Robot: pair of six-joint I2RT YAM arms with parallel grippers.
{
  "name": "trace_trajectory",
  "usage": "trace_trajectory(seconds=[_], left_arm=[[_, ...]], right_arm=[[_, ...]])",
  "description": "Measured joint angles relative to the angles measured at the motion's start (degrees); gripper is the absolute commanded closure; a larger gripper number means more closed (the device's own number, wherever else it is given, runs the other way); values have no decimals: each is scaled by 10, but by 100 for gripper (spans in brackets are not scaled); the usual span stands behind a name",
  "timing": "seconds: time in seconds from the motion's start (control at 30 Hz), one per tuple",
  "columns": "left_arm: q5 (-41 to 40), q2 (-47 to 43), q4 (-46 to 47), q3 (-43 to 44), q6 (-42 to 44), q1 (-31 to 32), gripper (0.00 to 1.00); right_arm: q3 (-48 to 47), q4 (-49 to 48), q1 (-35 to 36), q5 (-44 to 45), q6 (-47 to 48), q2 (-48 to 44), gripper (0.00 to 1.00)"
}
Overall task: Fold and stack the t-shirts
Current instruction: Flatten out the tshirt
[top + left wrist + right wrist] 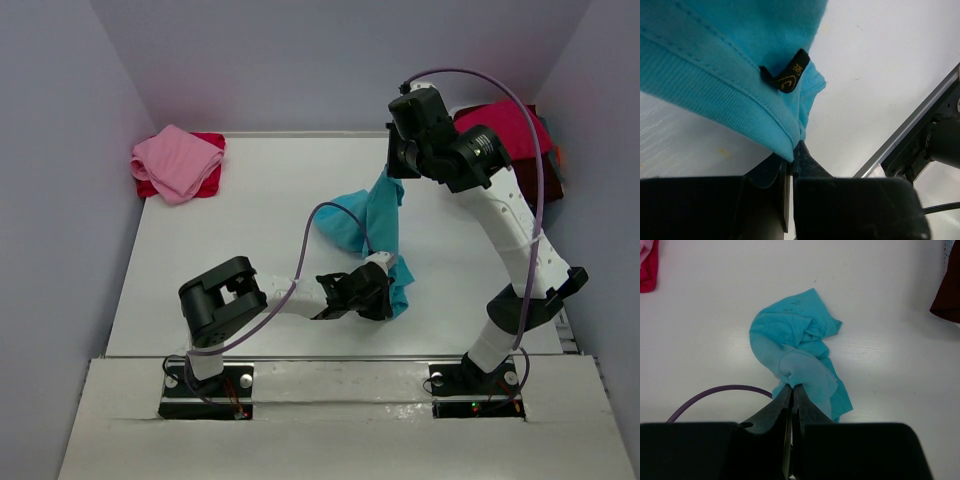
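My left tool [795, 150] is clenched on the hem of the turquoise t-shirt [380, 225]. My right tool [791, 387] grasps its other end, raised over the bench [250, 260]. The shirt is not yet folded. A pink t-shirt [175, 160] lies on a red t-shirt [210, 140] at ten o'clock, and I judge them done. A crimson t-shirt [510, 125] waits at two o'clock.

I am holding the held t-shirt [378, 225] between both grippers over the middle of the table [250, 260]. The right gripper [398, 172] is pinching its upper end farther back, and the left gripper [388, 288] is pinching its lower edge nearer the bases. In the far left corner the upper t-shirt [178, 163] is lying on the lower t-shirt [210, 186]. The far-right heap [500, 125] is sitting behind the right arm.
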State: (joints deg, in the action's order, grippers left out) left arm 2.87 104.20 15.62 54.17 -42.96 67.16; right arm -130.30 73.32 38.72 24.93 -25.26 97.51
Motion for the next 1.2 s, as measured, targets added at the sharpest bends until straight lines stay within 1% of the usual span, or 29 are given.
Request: trace_trajectory(seconds=[0.37,0.53,0.73,0.87,1.0,1.2], left_arm=[[-2,0,-1,0,0,0,94],[-17,-5,-17,0,2,0,94],[-54,-62,-57,-2,8,3,94],[-95,-116,-86,-2,15,24,94],[-141,-155,-131,5,22,63,94],[-191,-174,-209,45,27,117,94]], right_arm=[[0,0,0,7,0,0,93],[0,0,0,11,0,0,93],[1,-3,0,17,0,-1,93],[10,-5,0,25,0,-8,93],[22,-9,0,27,0,-19,93],[49,-16,0,49,-6,-61,93]])
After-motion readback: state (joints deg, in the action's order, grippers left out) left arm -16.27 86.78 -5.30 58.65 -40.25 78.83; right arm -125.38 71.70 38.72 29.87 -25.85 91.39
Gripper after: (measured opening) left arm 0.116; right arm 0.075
